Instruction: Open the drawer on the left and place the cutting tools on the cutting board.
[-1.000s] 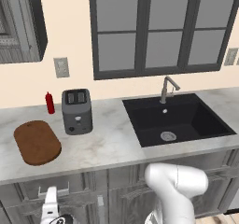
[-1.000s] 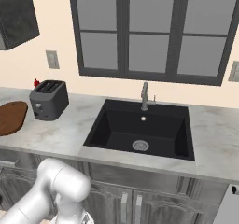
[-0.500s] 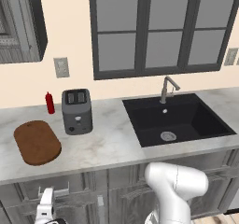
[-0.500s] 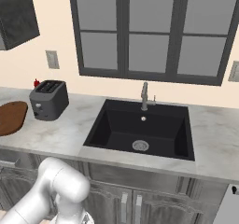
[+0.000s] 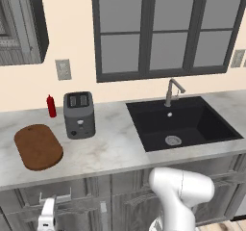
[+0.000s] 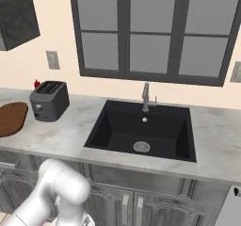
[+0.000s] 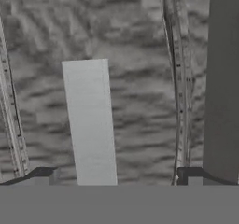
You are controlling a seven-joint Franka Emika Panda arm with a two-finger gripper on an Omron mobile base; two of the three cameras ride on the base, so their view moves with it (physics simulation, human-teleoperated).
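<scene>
**Gripper spread wide at the drawer front, handle between the tips**

Landmark: the grey toaster [image 5: 79, 114] on the marble counter [image 5: 110, 150].

- Cutting board [image 5: 38, 147]: reddish-brown, rounded oblong, flat on the counter just left of the toaster and a little nearer the front edge. Nothing lies on it. In the right base view its end shows at the left edge, left of the toaster.
- Red bottle [image 5: 51, 106]: upright, left of the toaster, back by the wall.
- Black sink [image 5: 182, 123] with a silver faucet [image 5: 171, 92]: well to the right of the toaster.
- Drawer [image 5: 60, 201]: grey wood-grain front under the counter edge, below the toaster and the board. Looks closed; its front sits in line with the neighbouring cabinet fronts.
- Gripper [image 7: 119, 175]: low, in front of the drawer, below and left of the toaster; the white hand shows at the bottom of the left base view. In the hand view the two dark fingertips [image 7: 44, 174] stand far apart, released, grasping nothing. The silver bar handle [image 7: 89, 122] runs between them, close up against the wood grain. Whether a tip touches it, cannot tell.
- Cutting tools: none seen.
</scene>
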